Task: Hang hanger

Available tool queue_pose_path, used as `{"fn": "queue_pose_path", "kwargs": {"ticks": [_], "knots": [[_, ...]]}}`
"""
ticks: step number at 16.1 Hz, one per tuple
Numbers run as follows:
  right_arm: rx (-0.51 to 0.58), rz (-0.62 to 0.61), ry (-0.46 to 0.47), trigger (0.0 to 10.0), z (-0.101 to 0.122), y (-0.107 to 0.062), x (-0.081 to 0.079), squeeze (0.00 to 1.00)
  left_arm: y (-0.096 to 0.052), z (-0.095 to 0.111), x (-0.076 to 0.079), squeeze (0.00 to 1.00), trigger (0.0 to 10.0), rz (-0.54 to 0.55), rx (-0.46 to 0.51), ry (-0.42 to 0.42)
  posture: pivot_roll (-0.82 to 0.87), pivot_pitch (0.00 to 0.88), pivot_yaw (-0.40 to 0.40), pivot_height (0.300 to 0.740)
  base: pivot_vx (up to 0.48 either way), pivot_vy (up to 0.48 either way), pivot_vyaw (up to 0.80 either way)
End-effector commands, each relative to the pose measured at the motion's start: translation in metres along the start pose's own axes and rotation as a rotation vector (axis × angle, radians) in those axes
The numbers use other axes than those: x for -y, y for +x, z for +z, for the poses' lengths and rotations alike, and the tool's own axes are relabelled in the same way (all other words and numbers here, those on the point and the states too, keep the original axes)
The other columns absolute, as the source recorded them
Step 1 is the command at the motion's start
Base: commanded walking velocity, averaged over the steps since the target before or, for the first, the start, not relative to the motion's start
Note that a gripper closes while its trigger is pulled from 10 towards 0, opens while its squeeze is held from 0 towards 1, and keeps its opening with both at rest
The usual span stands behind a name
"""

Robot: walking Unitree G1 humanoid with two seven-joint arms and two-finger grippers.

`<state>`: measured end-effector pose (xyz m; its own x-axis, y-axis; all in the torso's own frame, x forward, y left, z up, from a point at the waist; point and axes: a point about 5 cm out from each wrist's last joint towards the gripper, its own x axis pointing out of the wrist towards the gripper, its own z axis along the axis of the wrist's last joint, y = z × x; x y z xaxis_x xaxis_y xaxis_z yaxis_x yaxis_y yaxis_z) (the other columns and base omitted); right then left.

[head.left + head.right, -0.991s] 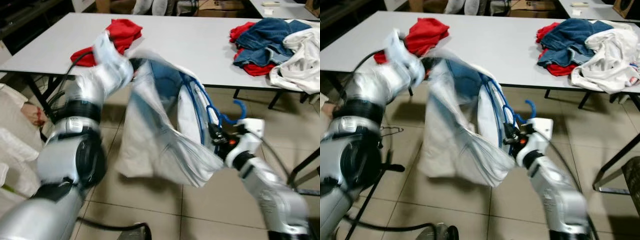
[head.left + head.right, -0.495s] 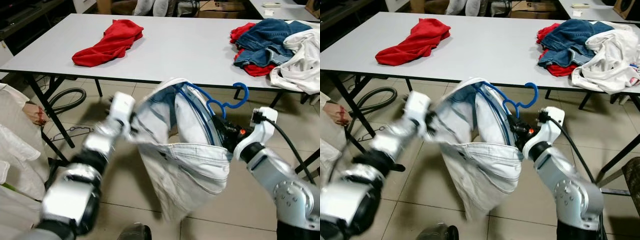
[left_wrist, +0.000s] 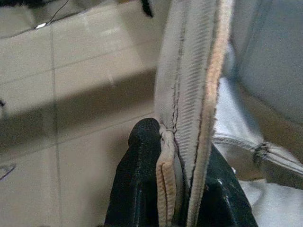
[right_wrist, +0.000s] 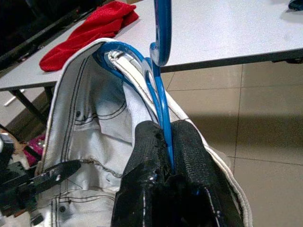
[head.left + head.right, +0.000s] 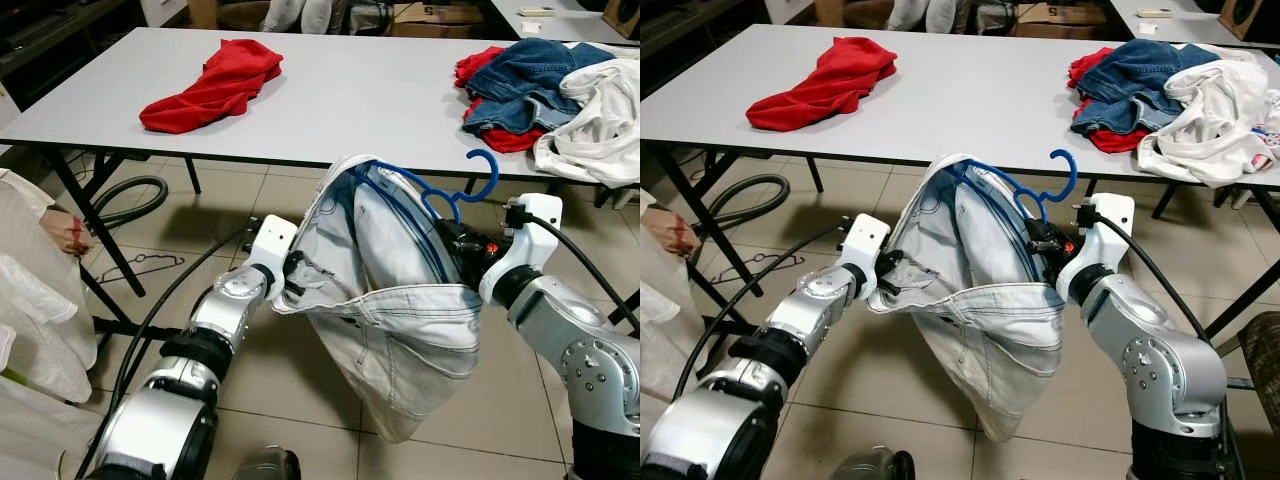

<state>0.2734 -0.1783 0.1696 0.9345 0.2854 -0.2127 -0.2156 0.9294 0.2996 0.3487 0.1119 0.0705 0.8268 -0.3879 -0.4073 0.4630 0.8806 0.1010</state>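
Pale denim jeans (image 5: 400, 330) hang in the air just in front of the white surface (image 5: 380, 90), below its near edge, held between both arms. The left gripper (image 5: 290, 285) has its jaws clamped on the jeans' waistband edge — fabric pinched tight. The right gripper (image 5: 1045, 245) has its jaws closed on the blue hanger (image 5: 440, 195), whose hook rises above the jeans toward the surface — a red garment (image 5: 215, 85) lies on it

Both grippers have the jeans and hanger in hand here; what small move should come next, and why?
Probably the left gripper should draw the pale jeans' waistband further along the blue hanger. The right gripper pinches the hanger's plastic bar, but the jeans bunch loosely around it.
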Motion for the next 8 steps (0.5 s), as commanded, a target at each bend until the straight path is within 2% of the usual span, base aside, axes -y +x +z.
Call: {"fn": "queue_pose_path", "kwargs": {"ticks": [1,2,3,4,8], "knots": [[0.092,-0.005,-0.037,10.0,0.020,-0.002,-0.003,0.00,-0.001,-0.003,0.003,0.00,2.8,-0.021,-0.003,-0.009,-0.03,0.000,0.035,0.740,0.000,0.000,0.00],[0.083,0.000,-0.053,10.0,0.018,-0.001,-0.005,0.00,-0.001,-0.005,0.001,0.00,10.0,-0.010,-0.012,-0.016,-0.04,0.000,0.035,0.740,0.000,0.000,0.00],[0.079,0.004,-0.061,10.0,0.017,-0.001,-0.006,0.00,-0.001,-0.007,-0.001,0.00,10.0,-0.016,-0.022,-0.070,-0.04,0.000,0.037,0.740,0.000,0.000,0.00],[0.071,0.001,-0.076,10.0,0.015,-0.001,-0.006,0.00,-0.003,-0.006,-0.001,1.00,10.0,-0.053,-0.011,-0.109,-0.04,0.000,0.037,0.740,0.000,0.000,0.00],[0.046,-0.018,-0.102,10.0,0.007,-0.002,-0.004,0.00,-0.010,0.007,-0.007,1.00,10.0,-0.136,0.085,-0.144,-0.03,0.000,0.033,0.740,0.000,0.000,0.00]]}}
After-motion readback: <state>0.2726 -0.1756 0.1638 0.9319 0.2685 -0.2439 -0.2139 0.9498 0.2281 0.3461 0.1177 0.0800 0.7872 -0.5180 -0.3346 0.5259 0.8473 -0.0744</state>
